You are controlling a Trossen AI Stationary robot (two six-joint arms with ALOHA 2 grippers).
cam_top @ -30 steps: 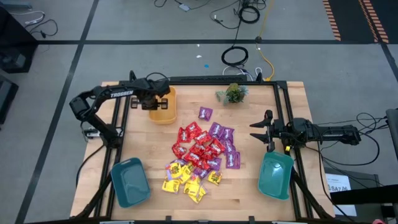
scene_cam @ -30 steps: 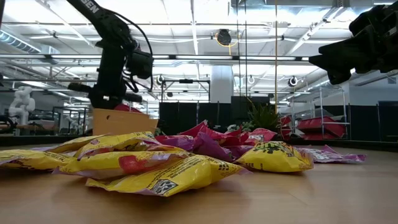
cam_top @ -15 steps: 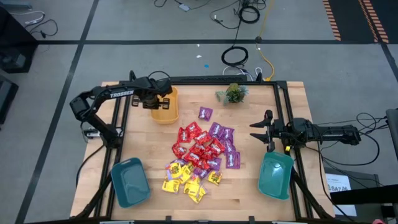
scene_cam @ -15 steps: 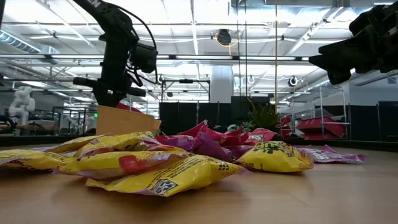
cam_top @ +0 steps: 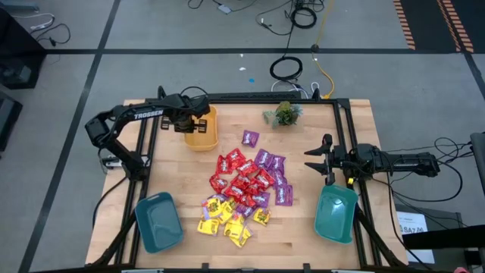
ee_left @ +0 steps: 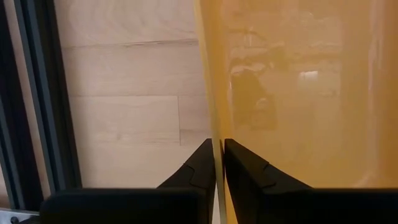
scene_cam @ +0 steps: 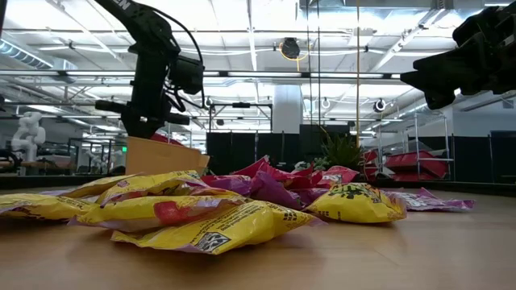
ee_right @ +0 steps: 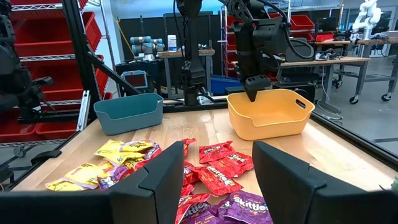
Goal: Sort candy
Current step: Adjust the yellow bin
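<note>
An orange bin (cam_top: 200,130) stands at the table's far left. My left gripper (ee_left: 217,144) comes down on it and is shut on its left wall; it also shows in the right wrist view (ee_right: 254,93). The candy (cam_top: 242,189), a heap of red, purple and yellow packets, lies on the middle of the table, and no gripper touches it. My right gripper (cam_top: 309,159) hangs open and level at the right edge, with nothing between its fingers. My left gripper pinches the orange bin's left wall at its rim (ee_left: 217,127), with one finger inside the bin and one outside. The fingers come from above and point down. In the right wrist view the bin's base (ee_right: 273,135) sits on the table.
One teal bin (cam_top: 158,221) stands at the near left and another (cam_top: 336,214) at the near right, under my right arm. A small green plant (cam_top: 285,115) sits at the far edge. A black frame rail (ee_left: 37,99) runs along the table's left side, close to the orange bin.
</note>
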